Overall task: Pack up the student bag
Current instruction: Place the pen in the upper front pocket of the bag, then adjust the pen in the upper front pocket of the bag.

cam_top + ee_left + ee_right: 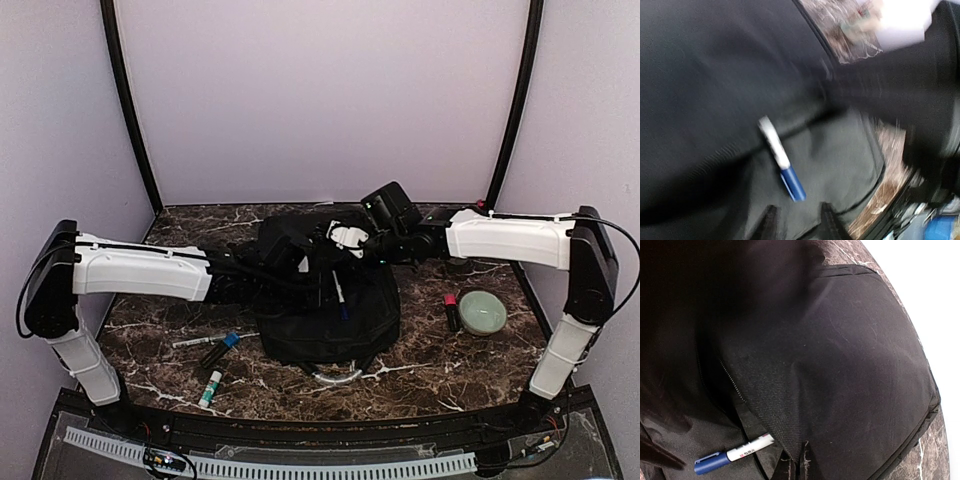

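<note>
Packing in hand: the bag (325, 320) lies mid-counter (450, 370), both arms over it.
The left hand (797, 225) hovers fingers apart, empty; the right hand (799, 465) I cannot tell. The marker (735, 454) lies at the opening, so next probably calls for pushing it inside.

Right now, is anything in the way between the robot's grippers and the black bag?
Nothing visible does. The left gripper and the right gripper are both right at the student bag; only a blue-capped marker lies on its fabric by the zip.
</note>
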